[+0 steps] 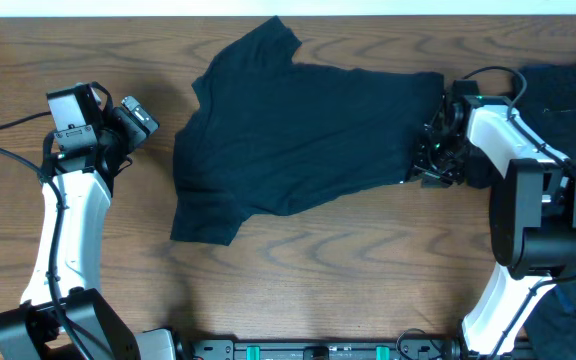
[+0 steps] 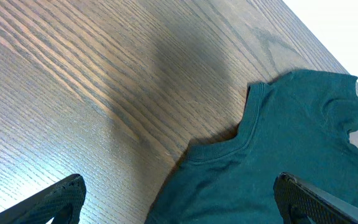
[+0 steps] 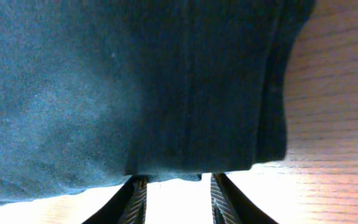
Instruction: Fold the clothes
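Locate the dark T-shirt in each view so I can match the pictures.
Overhead: T-shirt spread flat, top centre.
Left wrist: T-shirt at lower right, a hemmed edge showing.
Right wrist: T-shirt fills the upper frame.
Shared landmark: wood-grain table, in all three.

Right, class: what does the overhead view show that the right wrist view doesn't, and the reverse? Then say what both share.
Only overhead: the whole T-shirt laid out, the left pincer off beside it, and more dark fabric at the right edge. Only right wrist: the shirt's stitched hem close up, right at the right pincer fingertips. Both: the dark shirt on the wooden table.
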